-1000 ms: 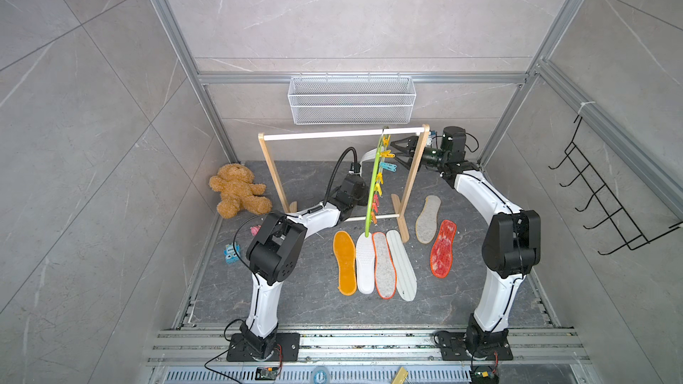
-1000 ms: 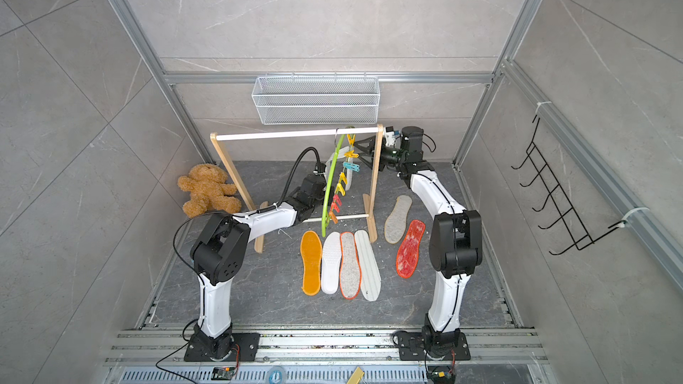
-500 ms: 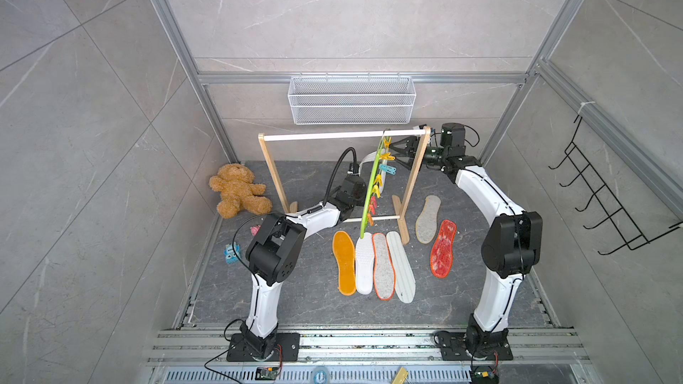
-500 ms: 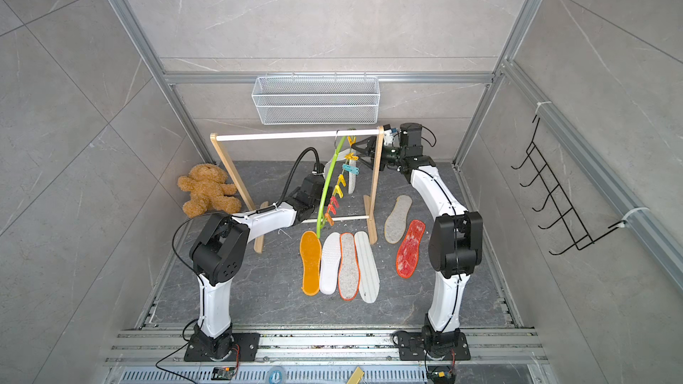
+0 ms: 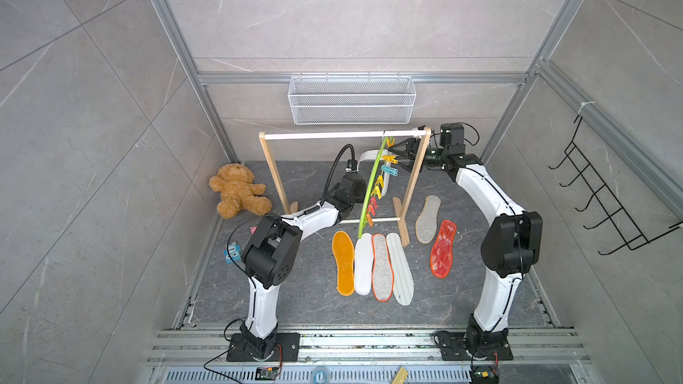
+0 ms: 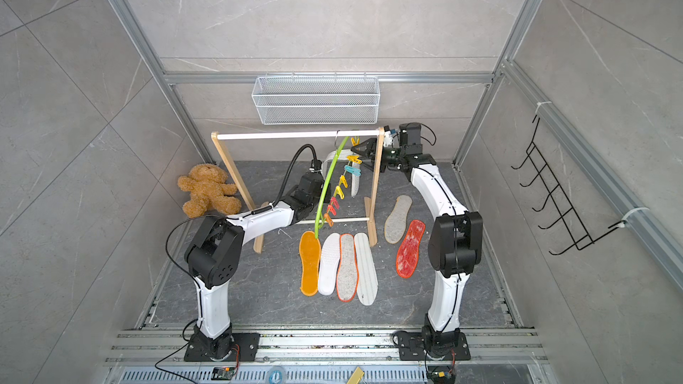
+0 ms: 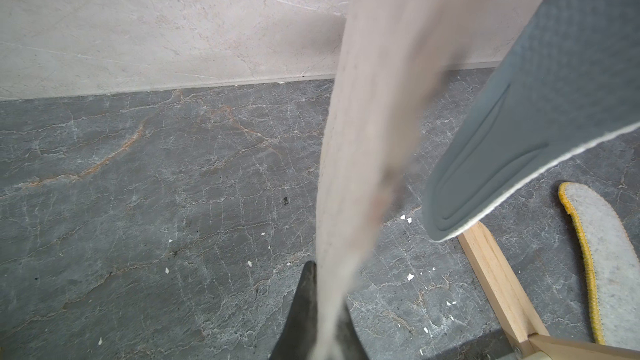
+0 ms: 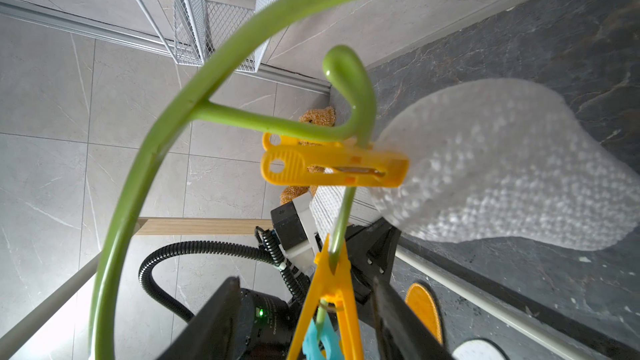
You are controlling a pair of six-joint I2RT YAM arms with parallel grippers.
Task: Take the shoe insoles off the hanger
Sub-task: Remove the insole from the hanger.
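Observation:
The lime-green hanger (image 5: 369, 193) hangs slanted from the rack's rail, its coloured clips along one side. My left gripper (image 7: 325, 289) is shut on a pale striped insole (image 5: 366, 156) that curves up behind the hanger. A blue-grey insole (image 7: 536, 116) hangs beside it. My right gripper (image 8: 304, 309) stands open at the hanger's upper end, one jaw either side of a yellow clip (image 8: 332, 306), apart from it. Another yellow clip (image 8: 332, 167) holds a pale knobbly insole (image 8: 502, 167). On the floor lie orange-yellow (image 5: 343, 264), white (image 5: 364, 264), orange-rimmed grey (image 5: 382, 267), striped (image 5: 401, 269), felt (image 5: 428, 219) and red mesh (image 5: 442, 249) insoles.
The wooden rack with its white rail (image 5: 332, 135) stands at the back, its feet by the floor insoles. A teddy bear (image 5: 238, 195) sits at the back left. A white wire basket (image 5: 351, 99) is on the back wall and black hooks (image 5: 606, 201) on the right wall.
The hanger's lower end still hangs down over the floor insoles. My right gripper has edged in among the upper clips. The left gripper has stayed shut on the striped insole.

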